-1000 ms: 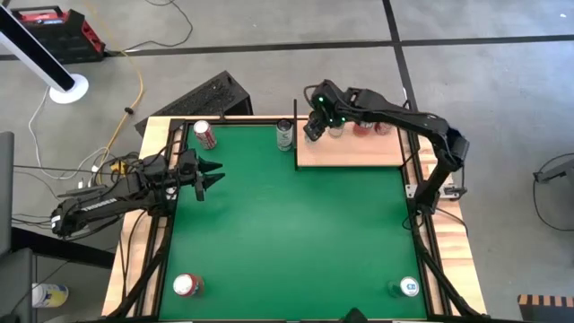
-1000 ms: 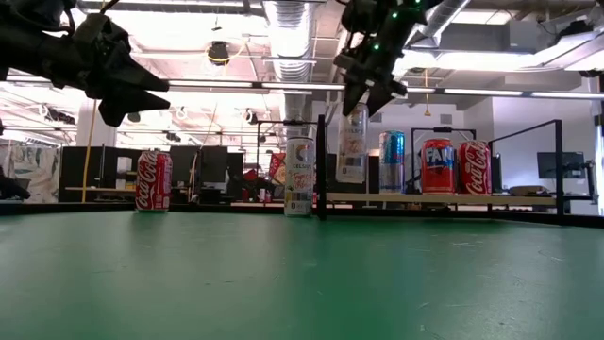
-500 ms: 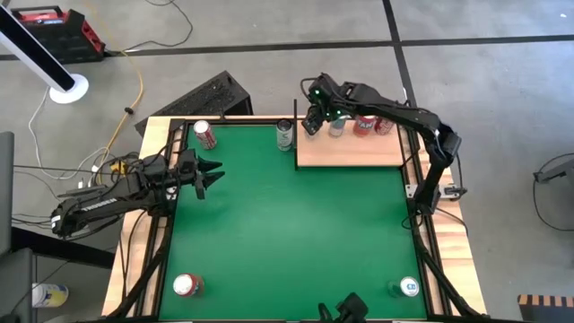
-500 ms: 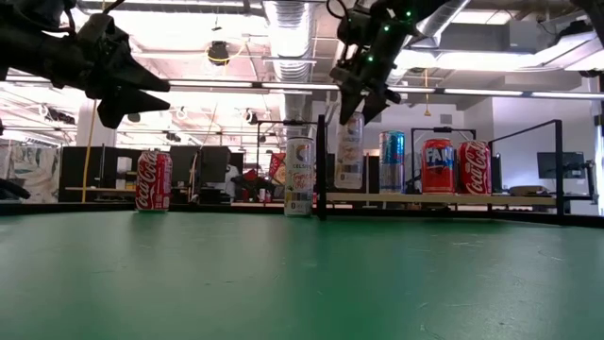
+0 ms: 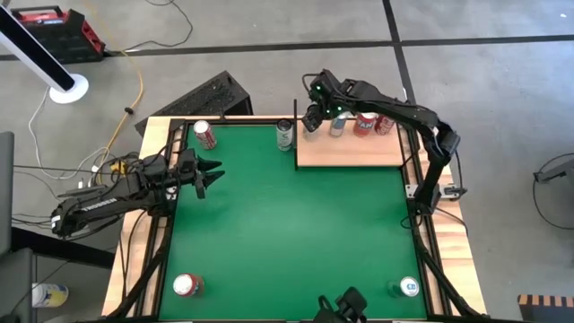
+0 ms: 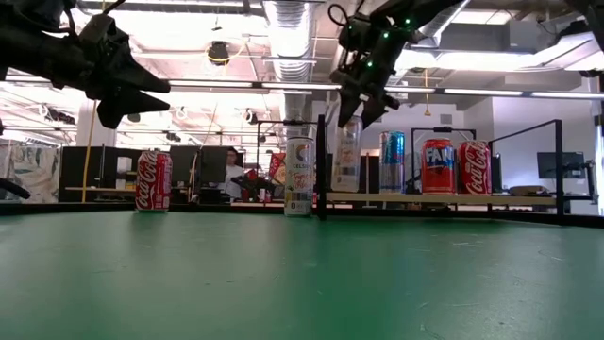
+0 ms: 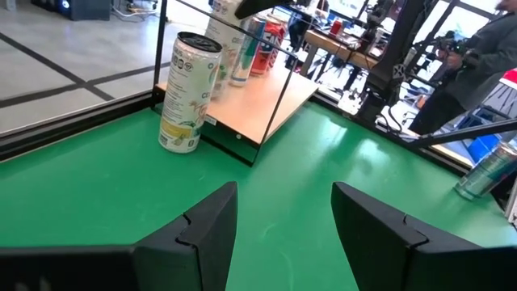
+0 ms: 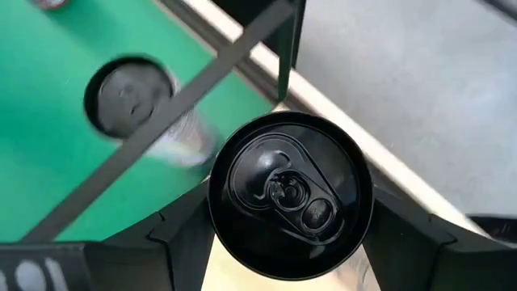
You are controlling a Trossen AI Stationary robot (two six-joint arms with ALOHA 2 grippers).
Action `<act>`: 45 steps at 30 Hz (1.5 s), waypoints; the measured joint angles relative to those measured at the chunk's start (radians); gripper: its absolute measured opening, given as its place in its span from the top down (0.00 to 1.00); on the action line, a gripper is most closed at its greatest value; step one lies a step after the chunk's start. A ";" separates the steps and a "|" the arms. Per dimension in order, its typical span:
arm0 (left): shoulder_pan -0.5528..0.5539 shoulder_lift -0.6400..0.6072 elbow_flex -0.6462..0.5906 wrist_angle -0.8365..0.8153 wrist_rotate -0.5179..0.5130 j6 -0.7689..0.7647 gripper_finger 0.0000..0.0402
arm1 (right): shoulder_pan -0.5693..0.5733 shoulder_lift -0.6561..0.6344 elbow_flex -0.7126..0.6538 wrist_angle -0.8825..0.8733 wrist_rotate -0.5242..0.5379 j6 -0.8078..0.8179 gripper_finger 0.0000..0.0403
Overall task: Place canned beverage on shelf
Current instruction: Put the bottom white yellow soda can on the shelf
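Note:
My right gripper [image 5: 313, 118] is shut on a tall slim pale can [image 6: 346, 159] at the far left corner of the pale wooden shelf [image 5: 352, 150]. In the right wrist view the can's black top [image 8: 291, 194] fills the gap between the fingers. The can stands upright, its bottom level with the shelf panel [image 6: 444, 197]; whether it rests on the panel I cannot tell. My left gripper [image 5: 209, 173] is open and empty above the table's left side, and it also shows in the left wrist view [image 7: 283, 218]. My right gripper pinches the can's upper wall just under the rim [image 8: 220, 217] between its two fingers [image 8: 179, 236], one on each side. The fingers come from above, pointing down. The can hangs upright below them, its bottom at the shelf panel.
A blue-silver can [image 5: 338, 126] and two red cans [image 5: 363, 124] [image 5: 384, 124] stand on the shelf beside the held can. A pale can [image 5: 284, 135] stands on the green felt beside the shelf's black rod. A red can [image 5: 204, 134] stands far left; two more cans [image 5: 186, 285] [image 5: 409, 287] stand near.
My right gripper has gone down and a little toward the table's left and far edges with the slim can. The can has stayed upright and has come down from clear above the shelf to the level of its panel.

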 joint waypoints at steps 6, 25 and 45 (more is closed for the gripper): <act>0.000 0.000 0.000 0.000 -0.004 0.003 0.54 | 0.001 0.004 0.000 -0.013 -0.007 -0.015 0.29; 0.000 0.000 0.000 -0.001 -0.003 0.004 0.54 | 0.003 0.006 -0.001 -0.008 -0.011 -0.018 0.29; 0.000 0.000 0.000 -0.001 -0.003 0.022 0.54 | -0.003 0.006 -0.001 -0.003 0.019 -0.026 0.29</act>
